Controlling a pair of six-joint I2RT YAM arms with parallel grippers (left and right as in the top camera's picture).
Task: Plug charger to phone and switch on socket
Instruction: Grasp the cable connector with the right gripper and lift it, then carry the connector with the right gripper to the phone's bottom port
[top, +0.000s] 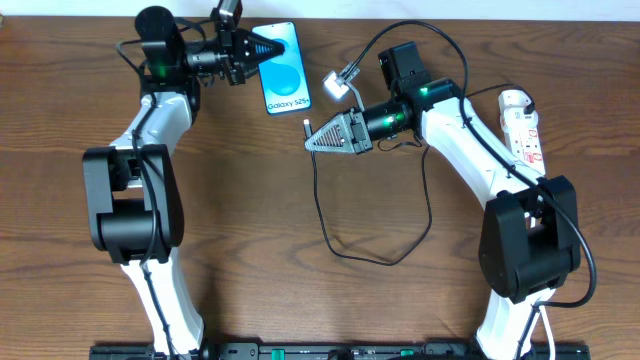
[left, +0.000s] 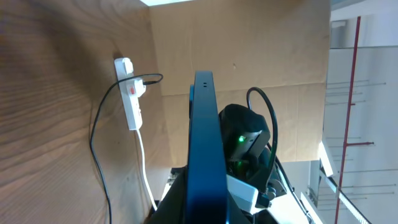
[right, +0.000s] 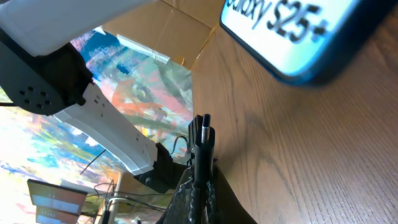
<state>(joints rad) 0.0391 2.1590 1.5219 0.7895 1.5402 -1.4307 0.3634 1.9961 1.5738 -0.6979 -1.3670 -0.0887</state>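
Left fingers are closed on the phone, gripping its left long edge near the top corner. In the left wrist view the phone runs edge-on straight up from between them. It sits close to the far edge of the tabletop, slightly left of the middle, screen up, blue, with the dark lettering toward the near end. Whether it lies flat on the wood or is raised a little cannot be determined.

Right fingers are pinched narrow on the plug of the charger. The plug tip stands out past the fingertips. In the right wrist view the plug shows as a small metal tip held between the dark fingers. The lower end of the phone fills the upper right corner of that view, apart from the plug. From overhead the plug is just off the phone's near right corner, not touching it.

From the right fingers the charger cable drops toward the near edge, loops loosely across the middle of the tabletop, and rises again under the right arm.

The socket lies along the right edge of the tabletop, rounded end toward the far side. In the left wrist view a black cable is plugged into the socket near that end, with a white cord leaving the other end. Its switch position cannot be read.
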